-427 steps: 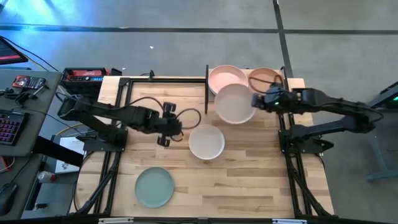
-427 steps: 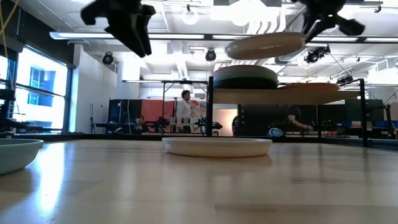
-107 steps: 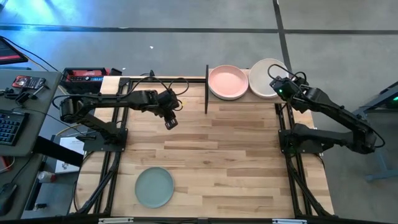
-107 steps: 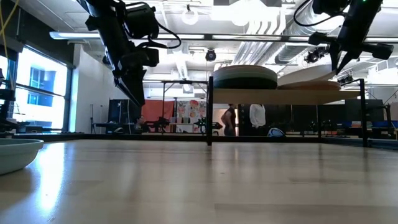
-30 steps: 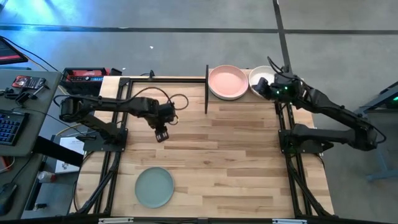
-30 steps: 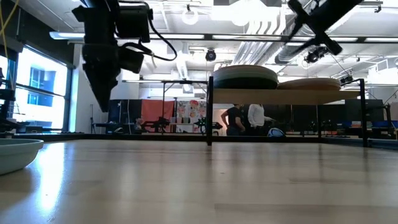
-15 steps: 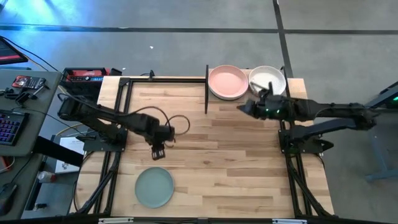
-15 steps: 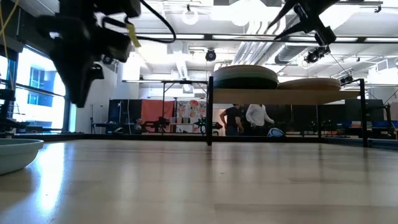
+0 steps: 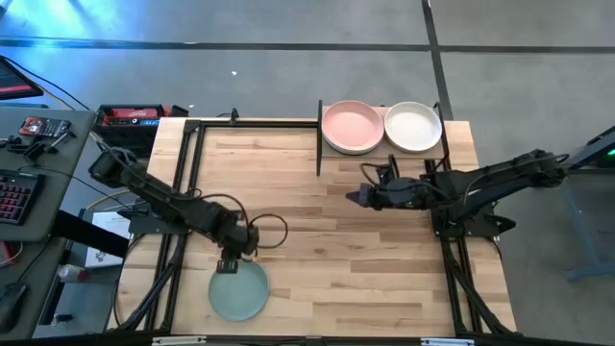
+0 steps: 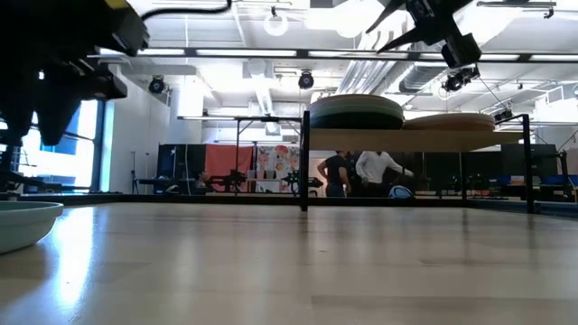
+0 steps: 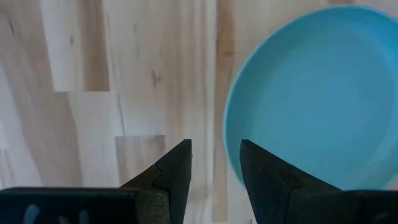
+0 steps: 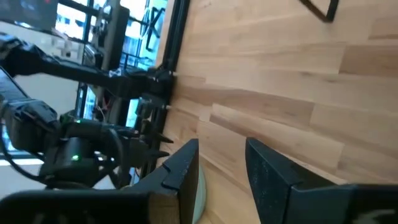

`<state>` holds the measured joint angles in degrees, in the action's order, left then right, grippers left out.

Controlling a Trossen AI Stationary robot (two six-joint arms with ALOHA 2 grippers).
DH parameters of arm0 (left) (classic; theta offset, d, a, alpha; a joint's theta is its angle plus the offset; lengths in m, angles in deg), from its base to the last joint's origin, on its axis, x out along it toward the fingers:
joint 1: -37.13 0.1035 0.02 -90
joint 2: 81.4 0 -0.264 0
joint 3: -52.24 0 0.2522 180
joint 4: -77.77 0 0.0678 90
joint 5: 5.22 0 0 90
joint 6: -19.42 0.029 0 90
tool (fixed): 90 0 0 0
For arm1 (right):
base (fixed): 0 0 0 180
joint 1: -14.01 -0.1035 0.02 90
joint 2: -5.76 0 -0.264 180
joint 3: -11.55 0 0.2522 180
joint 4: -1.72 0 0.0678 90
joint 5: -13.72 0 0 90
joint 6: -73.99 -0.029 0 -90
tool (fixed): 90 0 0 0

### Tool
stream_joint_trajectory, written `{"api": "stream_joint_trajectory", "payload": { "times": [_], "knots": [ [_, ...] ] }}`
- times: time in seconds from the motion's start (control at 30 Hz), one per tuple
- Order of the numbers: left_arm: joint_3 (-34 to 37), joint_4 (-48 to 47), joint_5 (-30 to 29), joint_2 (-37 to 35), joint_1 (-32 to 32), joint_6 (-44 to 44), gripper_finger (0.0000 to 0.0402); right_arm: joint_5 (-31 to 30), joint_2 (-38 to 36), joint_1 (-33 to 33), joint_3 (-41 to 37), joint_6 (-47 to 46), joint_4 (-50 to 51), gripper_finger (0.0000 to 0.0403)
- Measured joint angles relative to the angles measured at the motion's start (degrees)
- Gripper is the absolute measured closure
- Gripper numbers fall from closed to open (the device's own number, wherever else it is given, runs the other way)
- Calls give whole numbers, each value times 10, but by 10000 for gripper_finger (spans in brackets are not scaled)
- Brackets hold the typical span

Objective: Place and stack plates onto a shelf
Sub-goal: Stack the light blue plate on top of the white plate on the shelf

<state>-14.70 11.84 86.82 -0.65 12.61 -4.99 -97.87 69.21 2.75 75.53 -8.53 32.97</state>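
The left claw (image 9: 231, 265), jaws apart and holding nothing, hovers at the far rim of the mint plate (image 9: 238, 291), likely lining up to pinch that rim. The plate is round, matte and shallow, lying flat on the table. The right claw (image 9: 354, 197), also spread and empty, is drawing back from the shelf (image 9: 447, 150), where pink and cream stacks sit.

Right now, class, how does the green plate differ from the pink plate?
The green plate lies on the tabletop; the pink plate sits on the shelf. The left gripper hovers at the green plate's edge; no gripper is near the pink plate. Both are round and shallow.
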Motion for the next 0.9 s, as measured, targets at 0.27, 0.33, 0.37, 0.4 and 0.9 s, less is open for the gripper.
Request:
{"api": "stream_joint_trajectory", "payload": {
  "times": [0.27, 0.33, 0.37, 0.4, 0.9],
  "knots": [
    [0, 62, -33, 0, -17, -17, 277, 17, 25, -20, 0, 1, -22, 289],
    [0, 69, -46, 0, -17, -4, 277, 24, 25, -25, 0, 4, -22, 289],
    [0, 70, -47, 1, -17, 3, 277, 25, 25, -27, 0, 5, -22, 289],
    [0, 70, -47, 2, -17, 6, 277, 26, 25, -30, 0, 5, -22, 289],
    [0, 94, -23, 111, -25, 10, 277, 42, 25, -39, 0, 16, -22, 289]
  ]
}}
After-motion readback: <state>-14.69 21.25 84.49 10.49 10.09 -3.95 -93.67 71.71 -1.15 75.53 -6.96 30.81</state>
